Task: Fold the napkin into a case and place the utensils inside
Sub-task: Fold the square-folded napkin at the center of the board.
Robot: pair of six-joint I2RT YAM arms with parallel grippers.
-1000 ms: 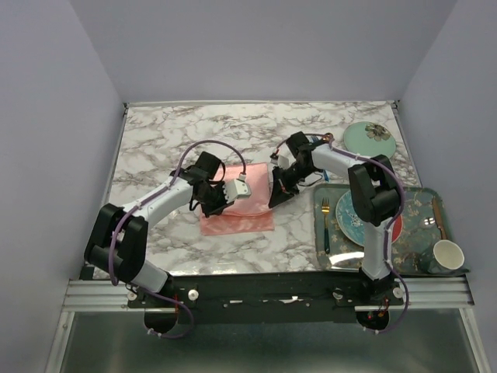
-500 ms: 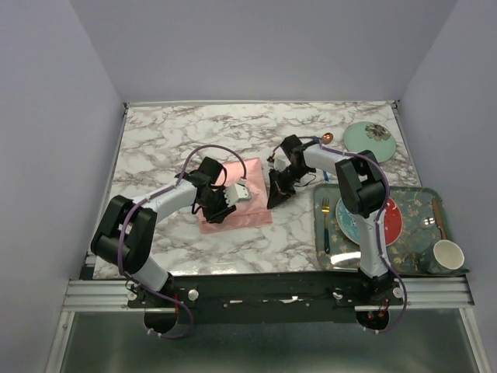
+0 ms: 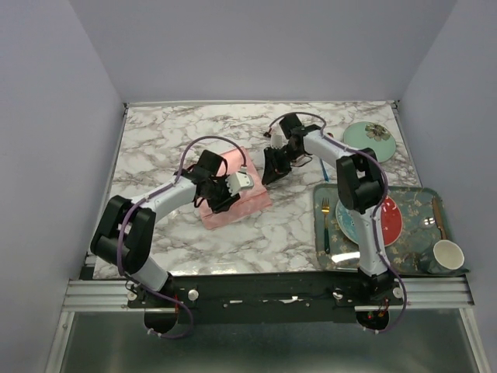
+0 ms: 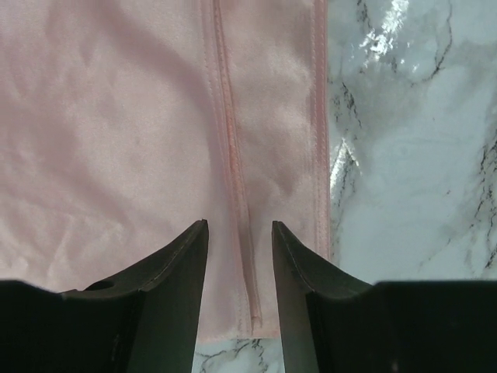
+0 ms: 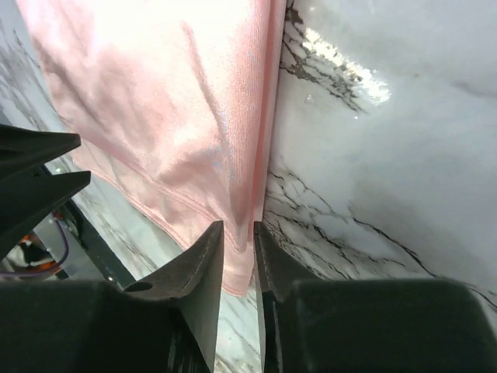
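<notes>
Top external view gives me the marble worktop [image 3: 155,148] first, with the napkin [image 3: 250,203] lying near its middle as a folded pink rectangle, flat on the stone and a little skewed. At the near right sits a patterned tray [image 3: 419,203] carrying a blue and red plate [image 3: 365,225], a cup [image 3: 448,255] and a gold-headed fork with a teal handle [image 3: 325,225]. A pale green dish [image 3: 369,140] rests at the far right.

Both arms reach in over the cloth from opposite sides, which to my eye suits a two-handed fold. The left pincer [image 4: 239,225] hangs over the napkin's left part, its fingers apart and astride a stitched hem [image 4: 231,155], with nothing between them. The right pincer [image 5: 239,227] sits at the napkin's far right edge. Its fingers are parted only narrowly, and the cloth's edge runs in line with the gap but is not visibly pinched.

I'd judge the cloth is too broad yet for a case, so more folding lies ahead. The copper spoon and blue fork lie on the marble, partly hidden by the right arm.
</notes>
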